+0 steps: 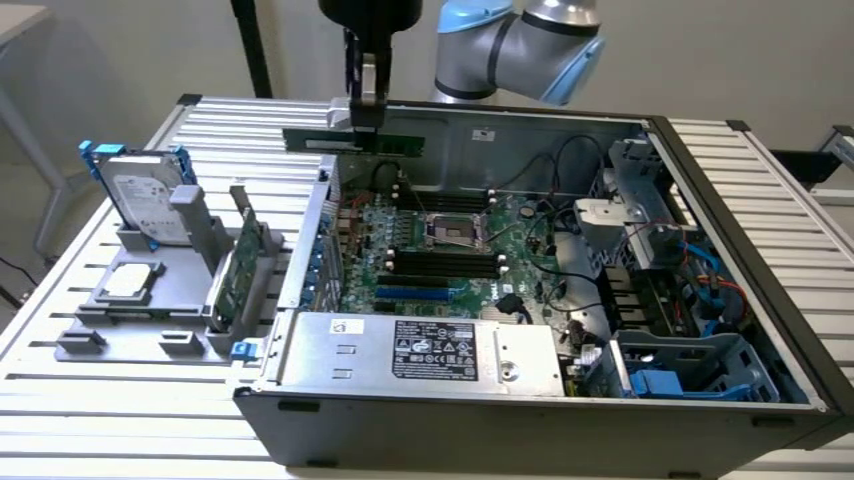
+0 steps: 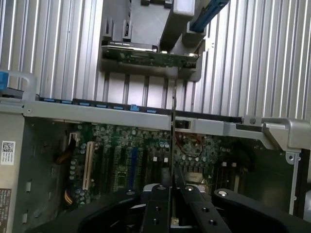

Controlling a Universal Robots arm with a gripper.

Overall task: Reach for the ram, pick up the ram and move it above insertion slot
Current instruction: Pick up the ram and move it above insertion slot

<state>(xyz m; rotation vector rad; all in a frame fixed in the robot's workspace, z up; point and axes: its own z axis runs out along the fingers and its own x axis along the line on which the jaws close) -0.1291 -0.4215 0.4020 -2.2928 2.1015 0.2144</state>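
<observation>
The gripper (image 1: 367,112) is clamped on the ram (image 1: 355,139), which hangs crosswise beneath its fingers, over the case's (image 1: 534,420) rear edge. The stick looks light, stiff and fragile: best pinched mid-length on its flat faces.

Pincer (image 1: 366,112) matt black plastic; ram (image 1: 355,140) in its grip matt green board; below, computer case (image 1: 534,420) dull grey metal; ribbed aluminium table (image 1: 120,400).

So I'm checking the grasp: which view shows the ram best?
The exterior view: the ram appears lengthwise, held in the gripper above the open case. The wrist view shows it edge-on, a thin line.
</observation>
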